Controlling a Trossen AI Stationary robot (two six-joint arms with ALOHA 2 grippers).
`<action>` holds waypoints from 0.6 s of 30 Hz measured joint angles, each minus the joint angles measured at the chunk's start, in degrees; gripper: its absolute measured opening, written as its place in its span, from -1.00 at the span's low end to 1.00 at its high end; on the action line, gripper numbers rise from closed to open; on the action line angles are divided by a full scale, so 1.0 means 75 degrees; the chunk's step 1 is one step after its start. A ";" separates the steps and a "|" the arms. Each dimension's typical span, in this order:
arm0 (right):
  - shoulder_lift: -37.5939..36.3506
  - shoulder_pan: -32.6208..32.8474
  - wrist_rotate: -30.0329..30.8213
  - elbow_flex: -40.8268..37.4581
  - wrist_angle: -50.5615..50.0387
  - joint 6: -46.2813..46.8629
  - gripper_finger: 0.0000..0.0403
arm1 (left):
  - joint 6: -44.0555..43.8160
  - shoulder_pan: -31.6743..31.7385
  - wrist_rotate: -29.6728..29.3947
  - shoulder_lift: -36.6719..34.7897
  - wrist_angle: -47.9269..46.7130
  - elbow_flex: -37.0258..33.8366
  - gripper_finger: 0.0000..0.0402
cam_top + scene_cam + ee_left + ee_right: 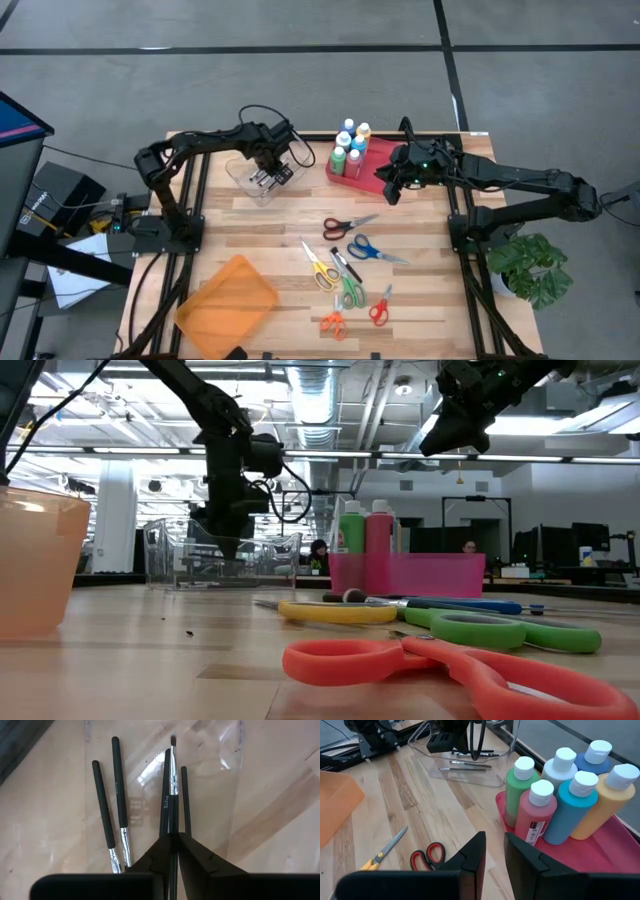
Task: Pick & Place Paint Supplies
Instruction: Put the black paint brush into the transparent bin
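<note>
Left jaws nearly together around the black handle of a thin paintbrush (172, 785), so the left gripper (171, 840) is pinching it. "Solve" is printed in white on the neighbouring handle; that's all I can read there. The gripper is down inside the clear plastic bin (258, 177) at the back left of the table (420, 300). I count four other slim black brushes (120, 795) with silver ferrules lying flat on the bin's glossy floor, though reflections make that count a bit shaky.

Right jaws stand a narrow gap apart, holding nothing. The right gripper (493, 851) hangs in the air at the near edge of the pink tray (615, 852), clear of it.

The paint bottles (565, 795) stand upright and packed together in that tray, back centre-right of the table: six smooth plastic bottles with white flip caps, in green, pink-red, white, two blues and yellow-orange. The pink-red one has a small label, too small for me to read.

The table is pale butcher-block wood. Several scissors (350, 270) are scattered at front centre, with red, blue, yellow, green and orange handles. An orange translucent bin (227, 305) sits at front left.
</note>
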 joint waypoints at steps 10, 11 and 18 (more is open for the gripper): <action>-0.0003 0.0000 -0.0003 0.0000 0.0000 0.0000 -0.66 | 0.0003 -0.0171 -0.0006 0.0000 0.0000 0.0003 -0.36; -0.0003 0.0000 0.0000 0.0000 0.0000 0.0000 -0.66 | -0.0009 -0.0196 -0.0003 -0.0036 -0.0008 0.0004 -0.28; 0.0000 0.0003 -0.0003 0.0000 0.0003 -0.0003 -0.66 | -0.0204 -0.0621 0.0212 -0.1563 0.0073 0.0012 0.07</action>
